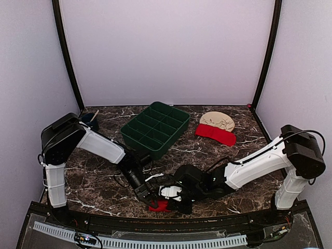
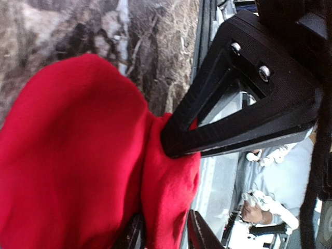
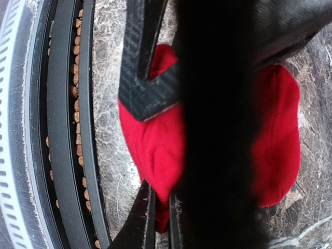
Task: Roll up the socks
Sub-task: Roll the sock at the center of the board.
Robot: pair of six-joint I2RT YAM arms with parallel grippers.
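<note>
Pinching a bright red fabric sock (image 3: 150,145) at the marble surface (image 3: 317,155)'s near edge, right hand (image 3: 161,207) should hold firm; left hand (image 2: 165,231)'s grip apparently unclear.

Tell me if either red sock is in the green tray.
No, the far sock lies on the table right of the tray and the near sock sits at its front edge.

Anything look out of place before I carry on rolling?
One red sock lies far back on the right beside a tan item, well apart from the bundled sock at the near edge.
</note>
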